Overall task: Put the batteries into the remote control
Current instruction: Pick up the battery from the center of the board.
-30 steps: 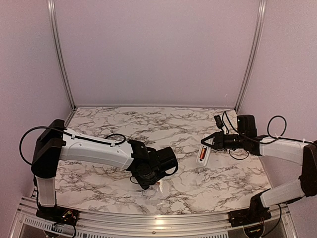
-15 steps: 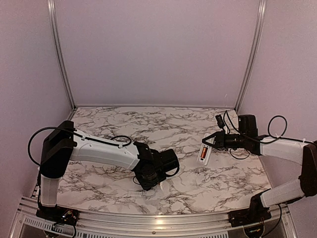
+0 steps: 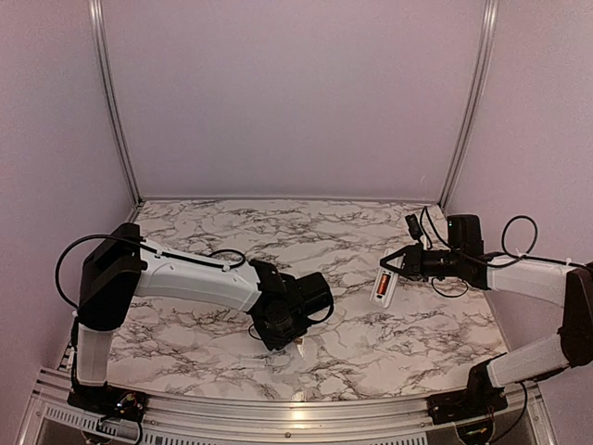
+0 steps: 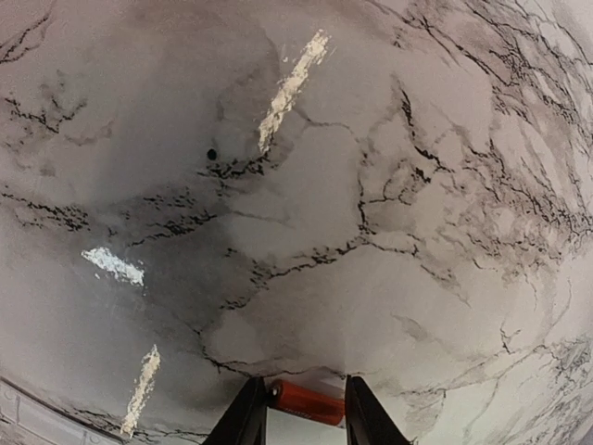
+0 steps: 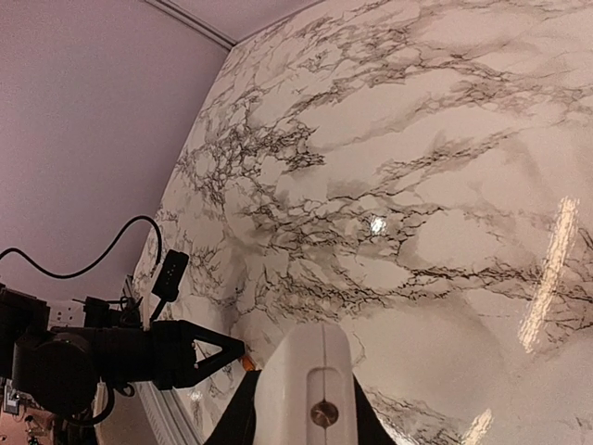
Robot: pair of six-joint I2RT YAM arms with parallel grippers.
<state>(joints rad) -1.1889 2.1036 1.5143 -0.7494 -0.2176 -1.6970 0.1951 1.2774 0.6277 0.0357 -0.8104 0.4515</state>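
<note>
My left gripper (image 4: pixel 306 413) is shut on an orange-red battery (image 4: pixel 307 401), held crosswise between its black fingers (image 4: pixel 243 422) just above the marble table. In the top view this gripper (image 3: pixel 298 343) is low at the front centre. My right gripper (image 3: pixel 397 271) is shut on the white remote control (image 3: pixel 382 284) and holds it above the table at the right. The remote's open recess faces up with another orange battery (image 3: pixel 381 282) in it. In the right wrist view the remote (image 5: pixel 309 371) fills the gap between the jaws, and the left gripper (image 5: pixel 199 352) shows beyond it.
The marble table (image 3: pixel 278 232) is walled by lilac panels with aluminium posts (image 3: pixel 111 102). A metal rail (image 3: pixel 278 408) runs along the near edge. Black cables (image 3: pixel 519 232) loop off the right arm.
My left gripper has shifted slightly right and forward with the battery. My right gripper and the remote have barely moved.
</note>
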